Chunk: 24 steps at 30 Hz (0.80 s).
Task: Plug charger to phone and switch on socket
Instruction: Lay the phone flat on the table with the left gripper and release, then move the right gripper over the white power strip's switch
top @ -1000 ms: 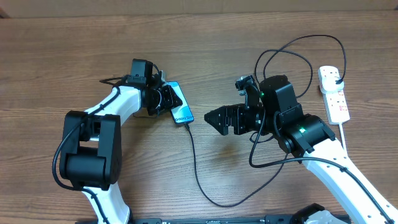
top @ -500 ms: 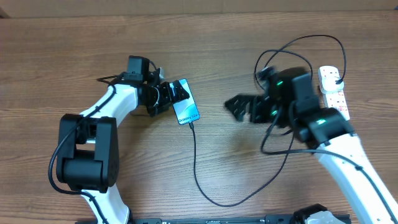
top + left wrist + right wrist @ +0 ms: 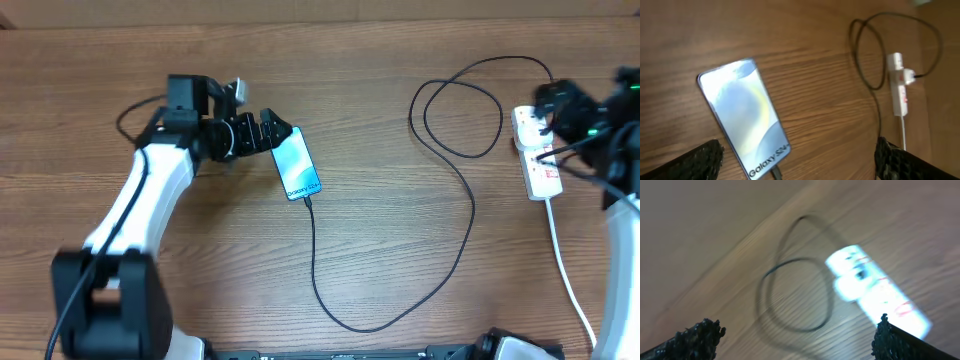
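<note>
The phone (image 3: 298,165) lies flat on the wooden table with its blue screen lit; the left wrist view shows it (image 3: 742,115) close ahead. The charger's black cable (image 3: 318,270) has its tip in the phone's near end (image 3: 774,173). From there it loops across the table to the socket (image 3: 537,158), a white power strip at the right. My left gripper (image 3: 268,130) stands open just left of the phone, holding nothing. My right gripper (image 3: 557,105), blurred by motion, hovers open over the socket's far end (image 3: 875,292).
The cable forms a double loop (image 3: 458,110) left of the socket. The socket's thick white cord (image 3: 565,270) runs toward the front right edge. Bare wood lies between phone and socket.
My left gripper opened, let go of the phone and rose straight up. The right arm swung from the table's middle over to the socket.
</note>
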Tool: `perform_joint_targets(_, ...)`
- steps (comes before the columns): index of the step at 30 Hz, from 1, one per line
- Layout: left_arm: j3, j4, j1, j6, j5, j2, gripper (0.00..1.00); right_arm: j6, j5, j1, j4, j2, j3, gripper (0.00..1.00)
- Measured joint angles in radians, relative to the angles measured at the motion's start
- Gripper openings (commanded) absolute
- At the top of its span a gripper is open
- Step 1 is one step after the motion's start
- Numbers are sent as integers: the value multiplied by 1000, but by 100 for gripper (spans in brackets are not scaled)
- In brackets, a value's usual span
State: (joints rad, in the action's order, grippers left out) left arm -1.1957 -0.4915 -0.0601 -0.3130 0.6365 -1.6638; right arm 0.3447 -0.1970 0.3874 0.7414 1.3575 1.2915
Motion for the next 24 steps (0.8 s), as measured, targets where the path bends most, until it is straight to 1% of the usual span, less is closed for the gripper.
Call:
perform_joint_targets(4,-2,-46,0,43,6,98,100,29,1,113,-38,112,16,100)
perform_joint_targets(8,-2,-81,0,65,7,142,100,56,-26,193,-109,233,19,100)
perform_joint_targets(10,-2,-98,0,74,7,147,99,71,-43,220,-146,295,19,90)
perform_joint_targets(12,-2,-120,0,79,7,147,100,89,-51,230,-176,341,19,70)
perform_joint_targets(13,-2,-127,0,80,7,147,100,102,-55,233,-195,365,19,45)
perform_joint_targets(14,-2,-129,0,81,7,147,100,102,-58,234,-204,383,20,23)
perform_joint_targets(15,-2,-130,0,81,7,147,100,113,-62,234,-219,417,21,14)
perform_joint_targets(16,-2,-131,0,81,7,147,100,119,-63,234,-225,434,21,8)
perform_joint_targets(17,-2,-130,0,81,7,147,99,126,-65,234,-230,453,21,4)
perform_joint_targets(24,-2,-131,0,81,7,147,100,157,-69,233,-248,540,21,4)
